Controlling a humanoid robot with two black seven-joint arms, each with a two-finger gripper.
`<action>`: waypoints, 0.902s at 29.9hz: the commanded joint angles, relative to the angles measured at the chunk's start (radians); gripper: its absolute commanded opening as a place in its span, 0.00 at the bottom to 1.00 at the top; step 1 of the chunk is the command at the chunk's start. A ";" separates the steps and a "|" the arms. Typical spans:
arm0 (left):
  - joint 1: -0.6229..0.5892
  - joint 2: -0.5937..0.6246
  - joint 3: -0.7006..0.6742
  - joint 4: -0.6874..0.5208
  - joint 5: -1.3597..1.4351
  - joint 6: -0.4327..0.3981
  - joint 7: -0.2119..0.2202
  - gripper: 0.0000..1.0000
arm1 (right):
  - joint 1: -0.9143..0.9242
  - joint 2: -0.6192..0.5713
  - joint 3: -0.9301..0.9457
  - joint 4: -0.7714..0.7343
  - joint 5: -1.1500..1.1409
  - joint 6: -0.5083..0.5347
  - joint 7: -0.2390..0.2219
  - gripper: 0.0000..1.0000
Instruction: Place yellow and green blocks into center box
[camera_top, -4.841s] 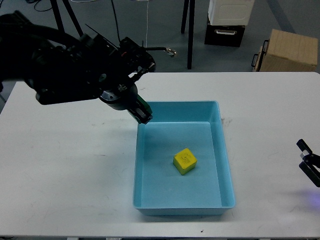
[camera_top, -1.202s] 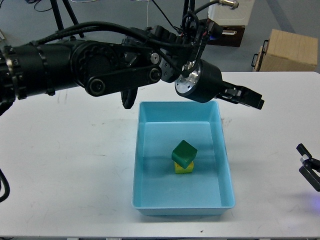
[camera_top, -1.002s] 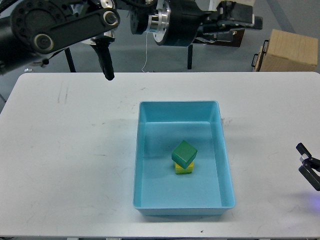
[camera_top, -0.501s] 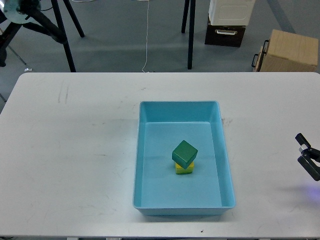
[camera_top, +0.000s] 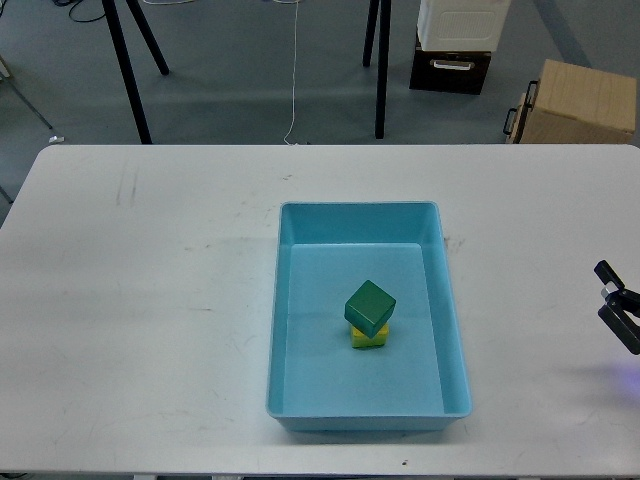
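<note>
A green block (camera_top: 370, 307) rests tilted on top of a yellow block (camera_top: 370, 338), and only the yellow block's lower edge shows. Both sit inside the light blue box (camera_top: 290, 300) at the middle of the white table (camera_top: 150, 280). My left arm and its gripper are out of view. My right gripper (camera_top: 615, 298) shows small at the right edge, low over the table and far to the right of the box. Its two fingers stand apart and hold nothing.
Behind the table's far edge are black stand legs (camera_top: 125, 60), a white and black case (camera_top: 455, 45) and a wooden cabinet (camera_top: 578, 100) on the floor. A faint purple glow lies on the table at the right edge (camera_top: 628, 385).
My left arm let go of the green block onto the yellow one, rose and swung away up and left, and has left the view. The right gripper has barely shifted.
</note>
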 joint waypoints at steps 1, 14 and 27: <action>0.196 0.000 -0.104 -0.121 -0.003 0.000 0.019 0.86 | 0.001 0.000 0.002 0.001 0.000 0.000 0.000 0.99; 0.975 -0.207 -0.375 -0.691 -0.063 0.000 0.160 0.89 | -0.001 0.001 -0.002 0.017 0.000 0.000 0.000 0.99; 1.431 -0.396 -0.310 -0.870 -0.210 0.000 0.212 0.99 | -0.099 0.038 0.004 0.093 0.000 0.000 0.000 0.99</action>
